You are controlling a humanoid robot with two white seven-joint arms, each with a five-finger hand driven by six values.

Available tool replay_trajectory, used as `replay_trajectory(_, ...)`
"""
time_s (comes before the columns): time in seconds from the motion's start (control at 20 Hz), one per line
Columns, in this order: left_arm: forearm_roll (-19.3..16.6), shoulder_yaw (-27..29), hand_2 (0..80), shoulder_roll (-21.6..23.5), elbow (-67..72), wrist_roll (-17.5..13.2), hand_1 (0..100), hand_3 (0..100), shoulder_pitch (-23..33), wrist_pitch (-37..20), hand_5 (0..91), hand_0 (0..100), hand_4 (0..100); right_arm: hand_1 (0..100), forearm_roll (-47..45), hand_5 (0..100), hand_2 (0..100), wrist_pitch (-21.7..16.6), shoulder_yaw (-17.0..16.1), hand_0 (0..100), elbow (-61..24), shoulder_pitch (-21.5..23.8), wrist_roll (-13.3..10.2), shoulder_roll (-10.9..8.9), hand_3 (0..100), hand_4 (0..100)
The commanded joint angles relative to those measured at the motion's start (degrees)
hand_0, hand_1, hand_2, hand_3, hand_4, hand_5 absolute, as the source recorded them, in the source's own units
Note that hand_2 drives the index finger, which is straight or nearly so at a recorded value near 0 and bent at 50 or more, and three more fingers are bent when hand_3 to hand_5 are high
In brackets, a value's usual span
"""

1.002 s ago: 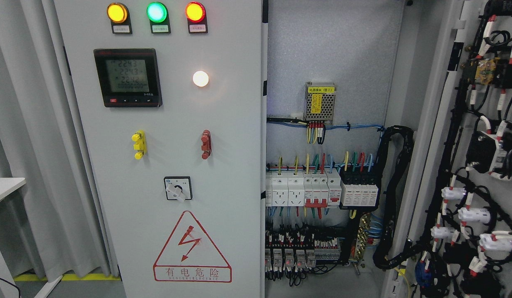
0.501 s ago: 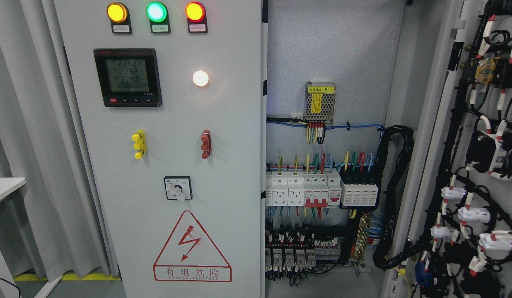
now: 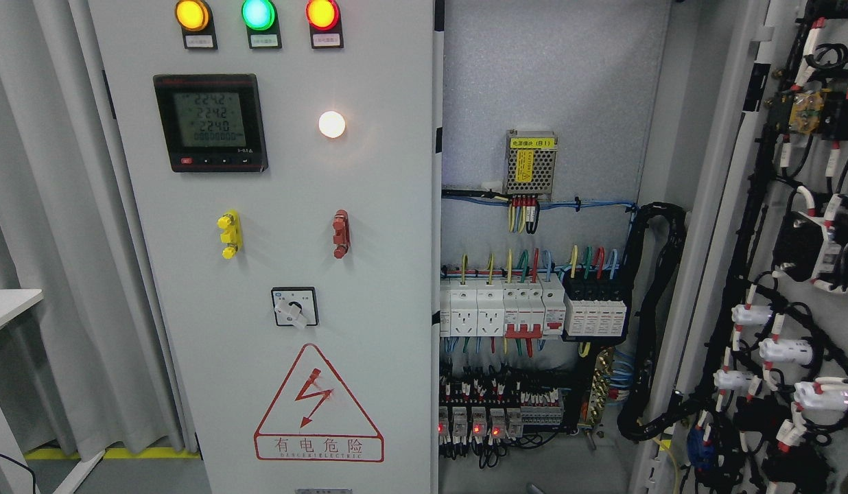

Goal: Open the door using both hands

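Observation:
A grey electrical cabinet fills the head view. Its left door (image 3: 273,384) is closed and carries three lit lamps, a digital meter (image 3: 210,123), a white lamp, a yellow handle (image 3: 228,234), a red handle (image 3: 340,234), a rotary switch (image 3: 294,307) and a red warning triangle. The right door (image 3: 787,274) is swung wide open, its wired inner face showing at the far right. Inside lie breakers (image 3: 534,312), a power supply (image 3: 530,165) and a black cable bundle (image 3: 661,322). Only the tip of my right gripper shows, at the bottom edge.
Grey curtains (image 3: 46,206) hang to the left of the cabinet. A white table corner (image 3: 9,305) juts in at the left edge. A yellow floor line (image 3: 115,453) runs under the curtain.
The whole scene has slid slightly upward in the picture, so the view has tipped down a little. Red indicator lights now show on the bottom relays. The doors have not moved.

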Motion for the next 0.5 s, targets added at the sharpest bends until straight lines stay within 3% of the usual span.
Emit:
replay_trajectory(0.0, -0.49, 4.53, 2.8, -0.31, 2.42, -0.39, 0, 3, 0.1, 0.72, 0.0, 30, 4, 0, 1.05, 0, 0, 0.45, 0.5, 22, -4.18, -8.07, 0.03, 0.0, 0, 0)
replay_trajectory(0.45, -1.28, 4.44, 2.8, -0.23, 2.33, -0.56, 0, 3, 0.19, 0.54, 0.0, 30, 4, 0, -2.79, 0, 0, 1.68, 7.09, 22, -2.6, -17.83, -0.06, 0.0, 0, 0)
